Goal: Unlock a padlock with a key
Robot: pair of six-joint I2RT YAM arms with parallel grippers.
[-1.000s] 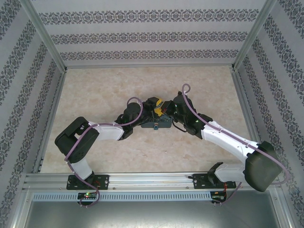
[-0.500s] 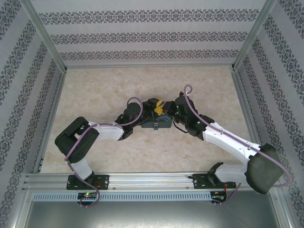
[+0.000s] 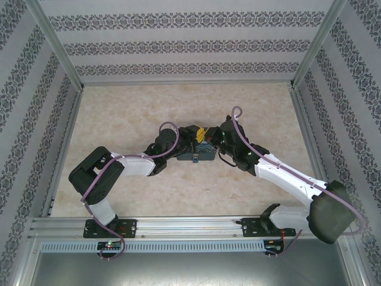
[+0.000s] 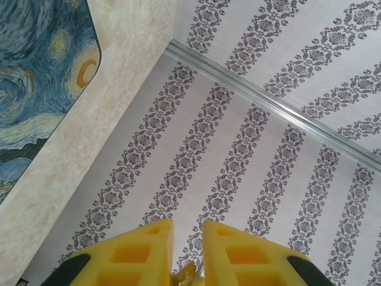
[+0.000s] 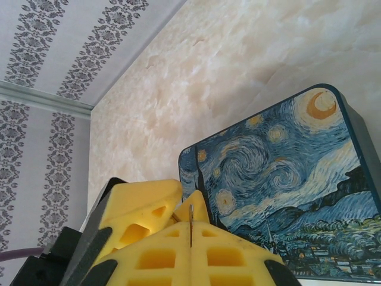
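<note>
Overhead, the left gripper point(image 3: 197, 133) and right gripper point(image 3: 208, 136) meet at centre frame over the painted tin point(image 3: 199, 157). In the left wrist view 2 yellow fingers point(image 4: 134, 253) sit close at the bottom edge, a brassy bit point(image 4: 184, 275) in the slit; whether they grip it I cannot tell. In the right wrist view the right fingers point(image 5: 232, 259) press together, pinching the key point(image 5: 191, 221), a thin sliver at lower centre

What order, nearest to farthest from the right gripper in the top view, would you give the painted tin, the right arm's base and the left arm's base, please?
From the right gripper:
1. painted tin, right beside it at the centre.
2. right arm's base, near edge, on the right.
3. left arm's base, near edge, on the left.
</note>
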